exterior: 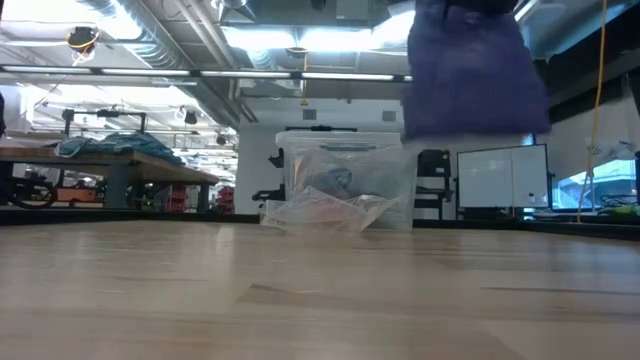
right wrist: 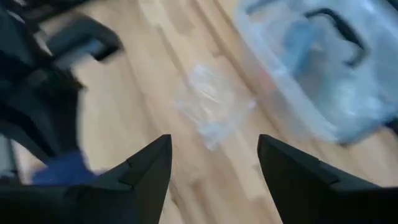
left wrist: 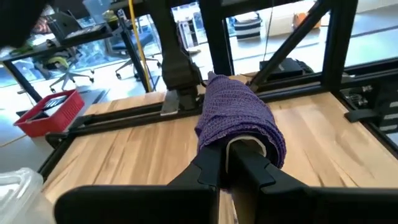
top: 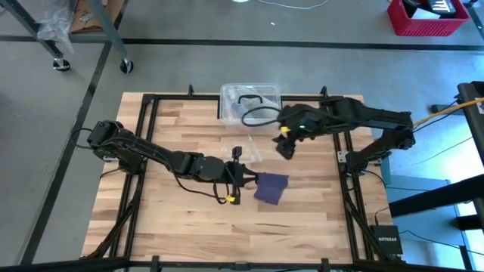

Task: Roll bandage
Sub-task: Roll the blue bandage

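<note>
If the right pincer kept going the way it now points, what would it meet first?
Probably the crinkled plastic wrapper, which lies straight ahead between the open fingers of the right pincer, on the wooden table. The clear box sits off to one side. Depth is hard to judge.

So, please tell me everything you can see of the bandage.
The bandage is a soft, dark purple knitted fabric with a fine mesh texture. It is bunched and wrapped loosely over the fingertips of the left gripper, which is shut on it. It is held above the table, near the middle and slightly right, and the low view shows it hanging clear of the wood. Only the left gripper touches it. The open right gripper is apart from it.
</note>
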